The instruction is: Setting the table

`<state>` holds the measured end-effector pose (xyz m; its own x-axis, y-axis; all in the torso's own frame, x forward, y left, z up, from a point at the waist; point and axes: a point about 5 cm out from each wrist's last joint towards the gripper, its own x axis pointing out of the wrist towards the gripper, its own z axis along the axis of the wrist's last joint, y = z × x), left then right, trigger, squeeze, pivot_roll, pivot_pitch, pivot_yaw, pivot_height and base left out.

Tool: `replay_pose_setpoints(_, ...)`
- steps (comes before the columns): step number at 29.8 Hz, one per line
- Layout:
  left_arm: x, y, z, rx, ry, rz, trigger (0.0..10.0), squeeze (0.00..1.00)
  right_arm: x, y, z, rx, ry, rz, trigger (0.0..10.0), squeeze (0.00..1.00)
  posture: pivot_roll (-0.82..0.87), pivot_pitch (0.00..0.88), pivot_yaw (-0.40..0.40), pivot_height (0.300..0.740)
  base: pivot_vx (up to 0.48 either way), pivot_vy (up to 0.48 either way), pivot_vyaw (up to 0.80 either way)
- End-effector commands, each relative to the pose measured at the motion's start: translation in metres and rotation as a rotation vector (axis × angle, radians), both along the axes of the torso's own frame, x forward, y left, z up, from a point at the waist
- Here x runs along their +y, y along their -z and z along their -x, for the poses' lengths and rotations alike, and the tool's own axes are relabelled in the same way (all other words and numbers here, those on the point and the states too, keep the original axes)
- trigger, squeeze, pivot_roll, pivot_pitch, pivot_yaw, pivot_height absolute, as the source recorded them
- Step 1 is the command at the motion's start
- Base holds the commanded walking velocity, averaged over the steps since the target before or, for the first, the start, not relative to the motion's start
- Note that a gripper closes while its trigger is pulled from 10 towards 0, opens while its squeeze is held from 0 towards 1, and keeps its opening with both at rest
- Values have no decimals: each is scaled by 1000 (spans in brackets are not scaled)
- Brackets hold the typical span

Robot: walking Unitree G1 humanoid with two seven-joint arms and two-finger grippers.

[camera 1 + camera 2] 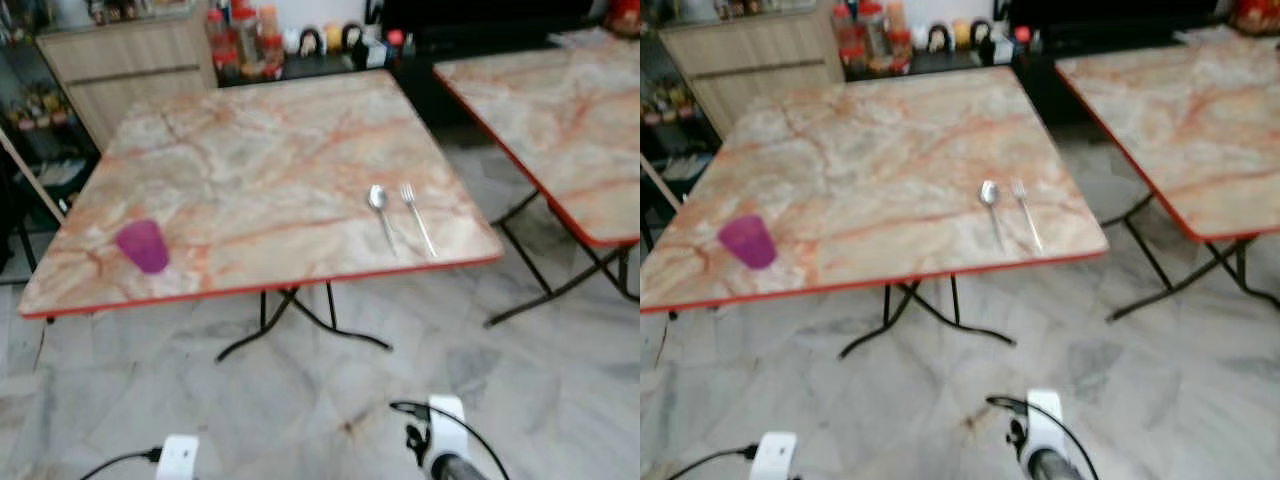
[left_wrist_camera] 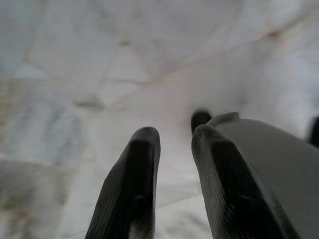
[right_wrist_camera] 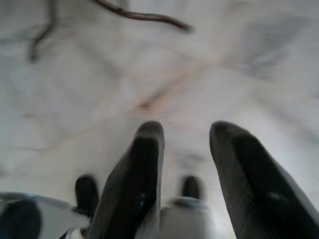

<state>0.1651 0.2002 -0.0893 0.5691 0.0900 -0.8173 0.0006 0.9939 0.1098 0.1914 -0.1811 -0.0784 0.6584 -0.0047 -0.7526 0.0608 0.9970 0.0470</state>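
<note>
A marble-patterned folding table [image 1: 260, 170] with a red edge stands in front of me. A purple cup [image 1: 142, 246] sits upright near its front left corner. A spoon [image 1: 380, 212] and a fork [image 1: 419, 220] lie side by side near the front right corner. Both arms hang low in front of the table, over the floor. My left gripper [image 2: 175, 134] is open, with nothing between its fingers. My right gripper [image 3: 187, 130] is open too and holds nothing.
A second marble table [image 1: 560, 110] stands to the right, across a narrow gap. Behind are a wooden cabinet [image 1: 130, 60] and a low shelf of bottles and jars [image 1: 245, 40]. Black crossed legs [image 1: 300, 320] stand under the near table on the tiled floor [image 1: 300, 410].
</note>
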Motion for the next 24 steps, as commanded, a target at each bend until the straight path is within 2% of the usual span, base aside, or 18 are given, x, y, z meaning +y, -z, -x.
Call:
replay_pose_setpoints(1,10,-1,3,10,-10,-28,10000,0,9,-2,-5,-17,-11,-18,10000,0,39,25,59,740,0,-247,0)
replay_pose_setpoints(4,10,0,3,11,-11,-28,10000,0,9,-2,-5,-17,-14,-17,10000,0,39,25,59,740,0,-247,0)
replay_pose_setpoints(8,10,-1,1,2,-25,-23,10000,0,16,-8,-15,-70,-77,-5,10000,0,39,21,57,740,0,0,0)
replay_pose_setpoints(9,10,-1,1,1,-25,-23,10000,0,18,-11,-20,-91,-88,-3,10000,0,38,22,56,740,0,0,0)
replay_pose_setpoints(10,10,-1,0,0,-26,-21,10000,0,23,-18,-31,-144,-115,1,10000,0,38,22,56,740,0,0,0)
replay_pose_setpoints(13,9,-2,0,-2,-26,-18,10000,0,29,-28,-44,-211,-170,8,10000,0,35,22,54,740,0,0,0)
replay_pose_setpoints(14,9,-2,0,-3,-27,-17,10000,0,35,-36,-53,-265,-212,7,10000,0,35,22,54,740,0,0,0)
replay_pose_setpoints(15,9,-2,0,-3,-27,-17,10000,0,35,-36,-53,-265,-212,7,10000,0,35,22,54,740,0,0,0)
replay_pose_setpoints(17,8,-1,0,-2,-30,-16,10000,0,44,-50,-69,-355,-260,-2,10000,0,35,24,52,740,0,0,0)
replay_pose_setpoints(23,8,-1,0,-3,-32,-16,10000,0,49,-62,-81,-428,-282,-2,10000,0,34,24,50,740,0,0,0)
replay_pose_setpoints(24,8,-1,0,-7,-37,-16,10000,0,53,-72,-90,-483,-301,2,10000,0,34,25,50,740,0,0,0)
